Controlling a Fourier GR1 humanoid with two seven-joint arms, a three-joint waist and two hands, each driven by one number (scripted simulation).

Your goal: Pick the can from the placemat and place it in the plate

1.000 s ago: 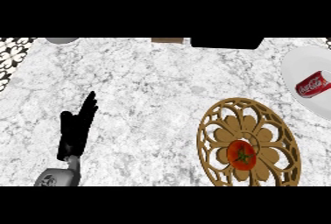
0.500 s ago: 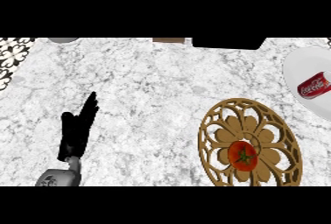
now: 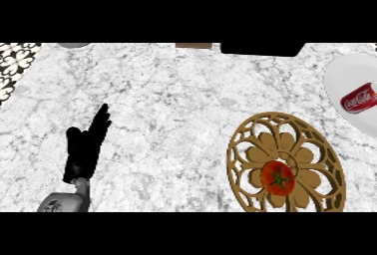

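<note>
Plainly, the red cola can (image 3: 359, 98) lies sideways on a white rounded surface (image 3: 343, 74) at the right edge of the marbled desk (image 3: 184, 99). Likely light, stiff, slick, apt to roll: grasp across its middle. Left robot hand (image 3: 83, 149) rests open, empty.

place: kitchen | cues: speckled stone counter (image 3: 184, 99), tomato (image 3: 278, 178) on carved wooden plate (image 3: 277, 116)

Grey-veined white marble table (image 3: 184, 99), seen from steeply above, with a red tomato (image 3: 278, 178), green stalk uppermost, towards its lower right. Along the far edge, left to right and each cut off by the view: a grey rounded object (image 3: 72, 45), a small brown object (image 3: 194, 45), a wide black object (image 3: 261, 48). At the upper left edge, a black-and-white patterned piece (image 3: 13, 62)
</note>
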